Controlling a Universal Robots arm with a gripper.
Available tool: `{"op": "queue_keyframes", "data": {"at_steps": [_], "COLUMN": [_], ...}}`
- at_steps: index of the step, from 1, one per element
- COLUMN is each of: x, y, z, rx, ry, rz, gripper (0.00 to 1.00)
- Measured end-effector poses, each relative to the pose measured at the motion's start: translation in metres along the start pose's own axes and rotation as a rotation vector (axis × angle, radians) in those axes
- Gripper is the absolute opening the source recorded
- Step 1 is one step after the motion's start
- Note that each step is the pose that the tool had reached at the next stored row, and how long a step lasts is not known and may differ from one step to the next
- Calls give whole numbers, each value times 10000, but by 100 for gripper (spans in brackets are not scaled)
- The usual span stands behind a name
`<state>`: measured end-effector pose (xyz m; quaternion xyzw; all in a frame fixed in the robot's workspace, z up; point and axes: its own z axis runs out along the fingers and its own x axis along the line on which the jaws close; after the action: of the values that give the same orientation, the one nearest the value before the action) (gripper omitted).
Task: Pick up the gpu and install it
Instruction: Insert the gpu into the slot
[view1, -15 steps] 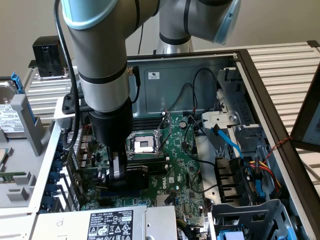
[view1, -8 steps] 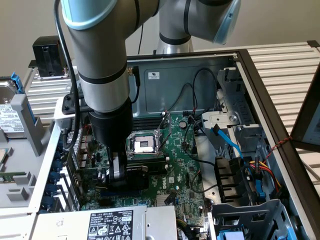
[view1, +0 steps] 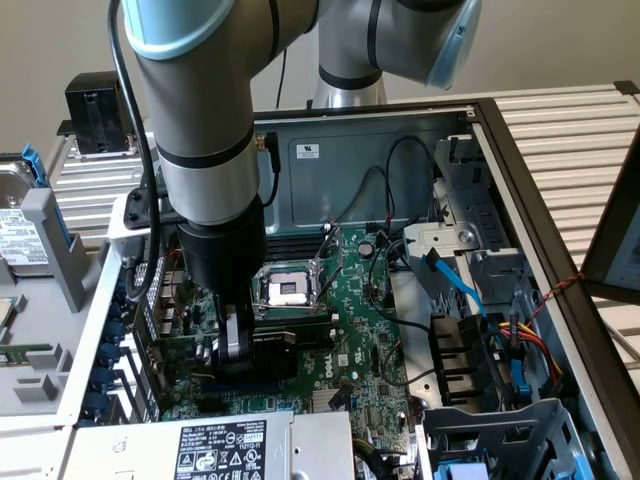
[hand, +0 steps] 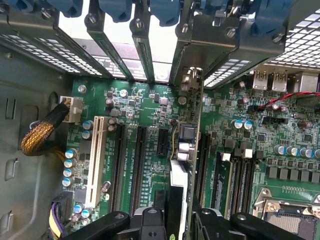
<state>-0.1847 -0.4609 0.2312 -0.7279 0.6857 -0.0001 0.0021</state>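
Inside the computer case (view1: 480, 130), the claw (hand: 176, 216) grips the gpu (hand: 187, 150) edge-on (slot brackets (hand: 145, 55) crowd close) above the motherboard (hand: 145, 115).

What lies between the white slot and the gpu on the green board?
Three black slots, two long and one short, as the wrist view shows.

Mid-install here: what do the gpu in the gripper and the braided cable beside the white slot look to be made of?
The gpu: seen edge-on, a green circuit board, probably fibreglass laminate, with a dull silver metal end bracket, judging by its sheen. The braided cable: yellow-and-black woven sleeving, likely plastic mesh over wires; the weave pattern shows clearly. What is under it is hidden.
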Motion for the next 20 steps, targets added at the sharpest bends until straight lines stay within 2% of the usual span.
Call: {"op": "queue_keyframes", "data": {"at_steps": [20], "x": [1], "y": [-1], "z": [13], "rx": [-8], "ry": [12], "rz": [1], "gripper": [28]}}
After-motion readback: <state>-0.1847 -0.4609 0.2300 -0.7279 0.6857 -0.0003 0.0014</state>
